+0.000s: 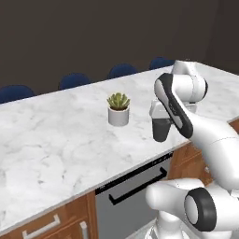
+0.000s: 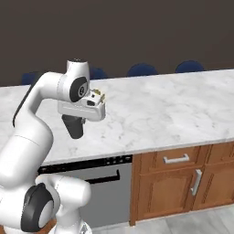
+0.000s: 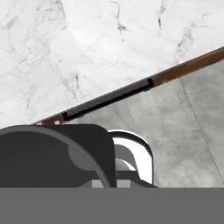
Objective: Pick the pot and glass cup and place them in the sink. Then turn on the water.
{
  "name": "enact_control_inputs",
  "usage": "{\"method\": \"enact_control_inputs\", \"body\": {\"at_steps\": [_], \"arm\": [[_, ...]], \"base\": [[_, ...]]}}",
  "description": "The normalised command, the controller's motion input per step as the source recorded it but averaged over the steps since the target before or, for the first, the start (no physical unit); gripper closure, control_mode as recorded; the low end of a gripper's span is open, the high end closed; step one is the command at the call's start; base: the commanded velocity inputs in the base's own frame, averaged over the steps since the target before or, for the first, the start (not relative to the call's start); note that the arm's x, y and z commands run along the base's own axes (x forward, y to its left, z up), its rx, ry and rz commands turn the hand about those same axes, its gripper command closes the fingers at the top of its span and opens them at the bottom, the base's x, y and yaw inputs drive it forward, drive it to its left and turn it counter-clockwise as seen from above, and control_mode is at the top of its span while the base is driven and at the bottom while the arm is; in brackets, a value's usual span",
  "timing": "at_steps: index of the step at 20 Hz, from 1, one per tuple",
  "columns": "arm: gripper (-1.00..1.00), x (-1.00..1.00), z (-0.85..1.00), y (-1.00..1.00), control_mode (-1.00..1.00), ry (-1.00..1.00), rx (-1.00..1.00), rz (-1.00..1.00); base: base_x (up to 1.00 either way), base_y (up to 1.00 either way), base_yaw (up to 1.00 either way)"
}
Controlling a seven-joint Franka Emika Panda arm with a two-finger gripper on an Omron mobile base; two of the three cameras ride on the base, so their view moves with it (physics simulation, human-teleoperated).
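marble counter (image 1: 56,140) below; end effector (image 1: 161,133) clamped on glass cup (image 2: 74,126).

Even bright rendered light, soft faint shadows, dark backdrop, slight pixelation.

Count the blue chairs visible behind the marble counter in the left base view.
4. One at the far left edge, one left of the potted plant, one behind it, one by the robot arm's upper joint. More may be hidden behind the arm.
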Motion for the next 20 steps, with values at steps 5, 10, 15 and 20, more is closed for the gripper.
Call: {"method": "enact_control_inputs", "body": {"at_steps": [5, 10, 15, 20], "arm": [[1.00, 0.00, 0.00, 0.00, 1.00, 0.00, 0.00, 0.00], [1.00, 0.00, 0.00, 0.00, 1.00, 0.00, 0.00, 0.00], [1.00, 0.00, 0.00, 0.00, 1.00, 0.00, 0.00, 0.00], [1.00, 0.00, 0.00, 0.00, 1.00, 0.00, 0.00, 0.00]], "base": [[0.00, -0.52, -0.52], [0.00, -0.41, -0.55], [0.00, -0.43, -0.55], [0.00, -0.49, -0.49]]}}
